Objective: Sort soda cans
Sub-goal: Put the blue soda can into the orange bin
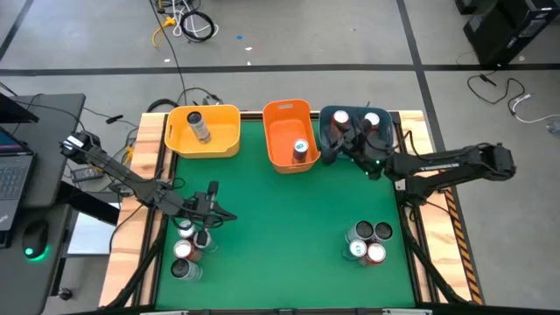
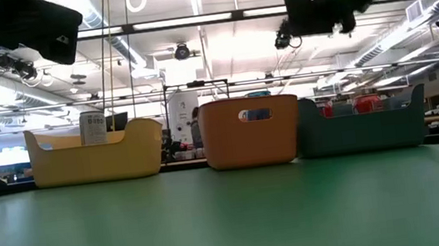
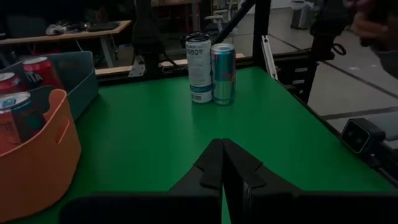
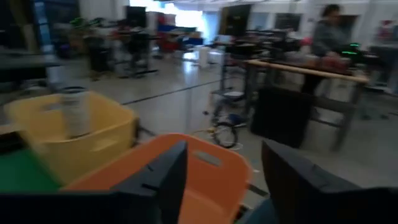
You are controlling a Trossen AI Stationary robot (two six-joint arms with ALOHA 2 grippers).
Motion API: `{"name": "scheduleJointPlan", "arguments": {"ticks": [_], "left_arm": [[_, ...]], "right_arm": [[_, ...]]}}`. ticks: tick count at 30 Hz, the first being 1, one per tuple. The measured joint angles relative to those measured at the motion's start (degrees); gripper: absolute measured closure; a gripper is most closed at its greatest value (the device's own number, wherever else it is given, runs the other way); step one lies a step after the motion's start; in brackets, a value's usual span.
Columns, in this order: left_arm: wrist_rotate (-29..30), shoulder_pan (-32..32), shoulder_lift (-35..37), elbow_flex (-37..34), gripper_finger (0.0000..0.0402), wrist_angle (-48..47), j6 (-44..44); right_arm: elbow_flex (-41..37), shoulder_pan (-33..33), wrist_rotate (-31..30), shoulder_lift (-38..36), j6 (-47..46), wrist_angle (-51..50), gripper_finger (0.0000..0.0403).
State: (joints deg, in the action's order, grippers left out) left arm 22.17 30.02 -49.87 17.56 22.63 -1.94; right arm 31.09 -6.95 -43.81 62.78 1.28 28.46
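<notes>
Tabletop [image 1: 280,236] of green felt with wooden edges, set on grey concrete floor [image 1: 350,35] strewn with cables; beyond, in the low view, a bright workshop hall with ceiling lights. Along the far edge, three bins in a row: yellow bin [image 1: 204,131] holding one grey can, orange bin [image 1: 290,134] with one can, blue bin [image 1: 354,129] with red-topped cans. Right pincer [image 1: 363,156] raised over the blue bin, fingers apart with nothing between them. Left pincer [image 1: 229,215] high over the tabletop's left side, fingers pressed together, empty. Soda cans [image 1: 186,249] clustered just beside the left arm; a second cluster [image 1: 367,242] near the right front corner. Laptop [image 1: 13,175] off to the left.
</notes>
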Motion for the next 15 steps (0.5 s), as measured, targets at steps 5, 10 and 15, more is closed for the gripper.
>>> {"name": "scheduleJointPlan", "arguments": {"ticks": [5,10,15], "left_arm": [[-4.06,-1.73,0.0,0.0,0.0396,0.84,1.53],[-12.07,-6.72,0.0,0.0,0.0396,1.71,3.2],[-21.06,-11.98,0.0,0.0,0.0397,2.05,6.7]], "right_arm": [[10.18,8.78,2.4,0.14,-0.76,-16.6,0.0272],[21.9,15.93,9.07,3.59,-7.88,-36.27,0.0293],[32.58,22.21,13.92,8.81,-17.07,-55.07,0.029]]}}
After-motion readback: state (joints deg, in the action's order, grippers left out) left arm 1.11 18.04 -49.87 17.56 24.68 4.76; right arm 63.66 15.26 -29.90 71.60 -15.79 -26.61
